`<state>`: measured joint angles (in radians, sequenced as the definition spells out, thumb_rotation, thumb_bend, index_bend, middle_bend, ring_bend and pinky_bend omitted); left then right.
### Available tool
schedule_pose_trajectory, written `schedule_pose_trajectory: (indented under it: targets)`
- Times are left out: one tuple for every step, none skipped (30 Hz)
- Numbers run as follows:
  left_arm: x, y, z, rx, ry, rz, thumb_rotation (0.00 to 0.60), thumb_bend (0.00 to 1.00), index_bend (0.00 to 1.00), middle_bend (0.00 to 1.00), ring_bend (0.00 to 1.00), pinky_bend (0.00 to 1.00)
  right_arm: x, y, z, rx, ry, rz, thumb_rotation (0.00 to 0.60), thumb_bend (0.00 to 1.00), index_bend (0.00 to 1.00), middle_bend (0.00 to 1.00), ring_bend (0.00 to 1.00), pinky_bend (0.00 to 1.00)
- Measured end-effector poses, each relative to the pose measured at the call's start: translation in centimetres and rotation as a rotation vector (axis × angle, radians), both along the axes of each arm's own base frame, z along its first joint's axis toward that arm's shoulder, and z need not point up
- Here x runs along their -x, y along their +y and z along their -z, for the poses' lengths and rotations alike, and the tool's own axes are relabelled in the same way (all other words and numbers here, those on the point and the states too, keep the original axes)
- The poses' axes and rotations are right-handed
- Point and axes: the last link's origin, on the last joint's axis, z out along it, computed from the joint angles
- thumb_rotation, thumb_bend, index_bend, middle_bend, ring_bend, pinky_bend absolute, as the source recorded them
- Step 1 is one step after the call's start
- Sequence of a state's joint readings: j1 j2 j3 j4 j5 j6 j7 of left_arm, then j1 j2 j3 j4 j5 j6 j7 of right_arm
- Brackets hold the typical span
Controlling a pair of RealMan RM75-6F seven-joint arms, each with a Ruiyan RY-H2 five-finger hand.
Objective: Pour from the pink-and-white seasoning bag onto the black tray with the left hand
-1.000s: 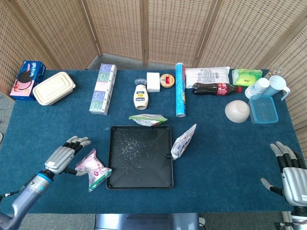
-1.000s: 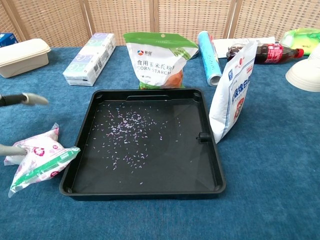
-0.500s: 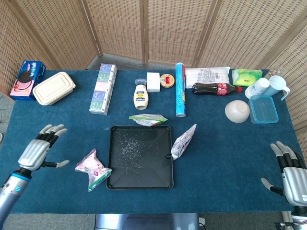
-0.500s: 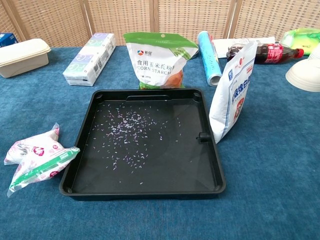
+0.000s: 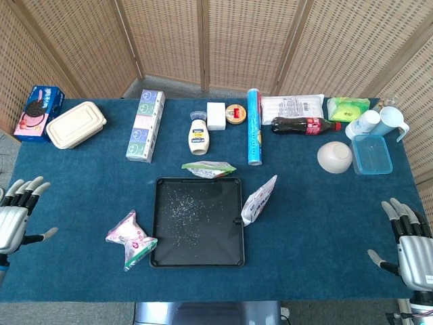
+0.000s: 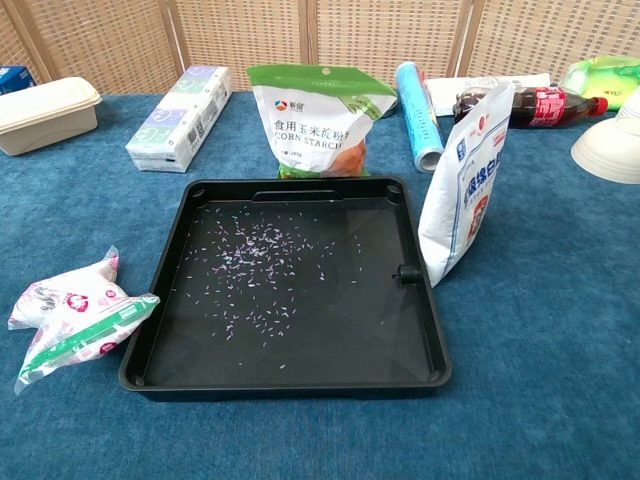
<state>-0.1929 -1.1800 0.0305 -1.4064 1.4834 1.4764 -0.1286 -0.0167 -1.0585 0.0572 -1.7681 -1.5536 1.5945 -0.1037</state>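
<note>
The pink-and-white seasoning bag (image 5: 130, 237) (image 6: 72, 313) lies on its side on the blue cloth, its green-edged end touching the left rim of the black tray (image 5: 232, 233) (image 6: 415, 330). Small pale flakes are scattered over the tray's floor. My left hand (image 5: 15, 217) is at the far left edge of the head view, fingers spread, holding nothing, well apart from the bag. My right hand (image 5: 410, 245) rests at the lower right corner, fingers spread and empty. Neither hand shows in the chest view.
A corn starch bag (image 6: 318, 120) stands behind the tray and a white-and-blue bag (image 6: 464, 180) leans at its right rim. Further back are a tissue box (image 5: 146, 125), mayonnaise bottle (image 5: 198, 135), blue roll (image 5: 254, 134), cola bottle (image 5: 304, 125), bowl (image 5: 335, 156) and lunch box (image 5: 76, 124).
My left hand has let go of the seasoning bag and drawn away leftward to the table's edge. The bag stays lying by the tray. The right hand has not moved.
</note>
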Motion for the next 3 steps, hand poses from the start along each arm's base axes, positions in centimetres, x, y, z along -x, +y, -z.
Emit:
schedule_pose_trajectory:
  targets:
    - [0.02, -0.15, -0.05, -0.011, 0.006, 0.0, 0.6, 0.0, 0.02, 0.0, 0.0, 0.02, 0.02, -0.01, 0.03, 0.003, 0.002, 0.0, 0.6, 0.0, 0.0, 0.01, 0.08, 0.09]
    - [0.03, -0.3, -0.07, -0.023, 0.009, 0.0, 0.6, 0.0, 0.02, 0.0, 0.0, 0.02, 0.05, -0.02, 0.05, 0.004, 0.004, 0.0, 0.6, 0.0, 0.0, 0.01, 0.08, 0.09]
    - [0.08, -0.49, -0.07, -0.035, 0.009, -0.001, 0.6, 0.0, 0.02, 0.0, 0.0, 0.02, 0.07, -0.02, 0.07, 0.005, 0.006, 0.001, 0.6, 0.0, 0.0, 0.01, 0.08, 0.09]
